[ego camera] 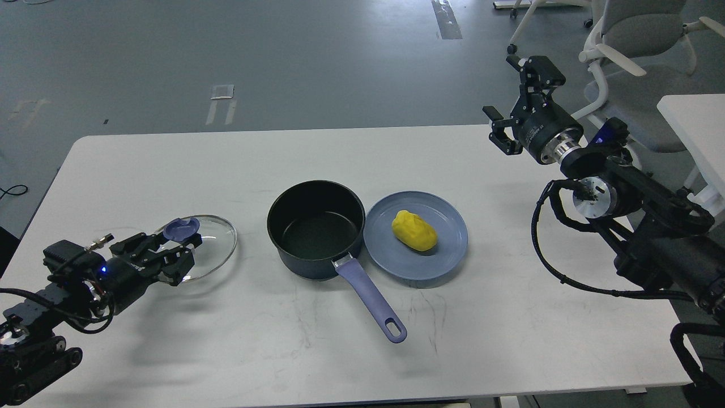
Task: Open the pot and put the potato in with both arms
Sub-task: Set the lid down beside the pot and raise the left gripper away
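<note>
The dark pot (315,226) stands open and empty at the table's middle, its purple handle (370,299) pointing to the front right. The yellow potato (414,230) lies on a blue plate (445,256) touching the pot's right side. My left gripper (170,252) is shut on the blue knob (181,228) of the glass lid (218,249), low over the table left of the pot. My right gripper (514,101) is open and empty, raised above the table's far right edge, well apart from the potato.
The white table (487,351) carries only the pot, the plate and the lid. Office chairs (634,39) and a second white table (694,122) stand beyond the right side, close behind my right arm.
</note>
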Controlling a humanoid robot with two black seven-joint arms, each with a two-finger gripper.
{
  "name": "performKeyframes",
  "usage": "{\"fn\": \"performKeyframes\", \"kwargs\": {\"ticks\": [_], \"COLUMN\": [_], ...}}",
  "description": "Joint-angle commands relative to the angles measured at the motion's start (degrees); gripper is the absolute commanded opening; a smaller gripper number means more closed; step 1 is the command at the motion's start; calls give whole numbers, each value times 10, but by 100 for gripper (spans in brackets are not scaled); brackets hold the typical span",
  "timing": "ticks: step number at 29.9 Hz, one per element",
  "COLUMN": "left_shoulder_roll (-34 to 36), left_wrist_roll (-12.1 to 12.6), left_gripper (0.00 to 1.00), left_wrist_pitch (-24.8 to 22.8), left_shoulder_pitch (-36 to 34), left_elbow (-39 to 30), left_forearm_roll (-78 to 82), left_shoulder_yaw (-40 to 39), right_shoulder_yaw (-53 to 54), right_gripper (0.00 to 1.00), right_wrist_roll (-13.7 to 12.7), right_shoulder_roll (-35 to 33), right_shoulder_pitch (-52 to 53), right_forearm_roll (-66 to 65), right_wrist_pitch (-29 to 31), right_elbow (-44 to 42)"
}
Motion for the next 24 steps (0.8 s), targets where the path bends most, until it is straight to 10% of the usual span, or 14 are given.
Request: {"fn": "performKeyframes", "kwargs": {"ticks": [1, 6, 24], "left_shoulder_roll": [-3, -5, 44], "left_wrist_roll": [0, 0, 0], "left_gripper": [61, 96, 98], "left_wrist_pitch": [0, 0, 0], "left_shoulder_pitch": [0, 0, -32], "left_elbow": [7, 7, -83], "left_forearm_roll": [-1, -2, -105], "left_shoulder_yaw": [1, 1, -1], "right_shoulder_yaw": [0, 0, 0], "right_gripper": [100, 100, 100], "right_wrist_roll": [0, 0, 0], "right_shoulder_roll": [0, 0, 0], "right_shoulder_pitch": [0, 0, -5], "right_forearm_roll": [0, 0, 0], "right_wrist_pitch": [-1, -1, -1], "right_elbow": [0, -1, -1]}}
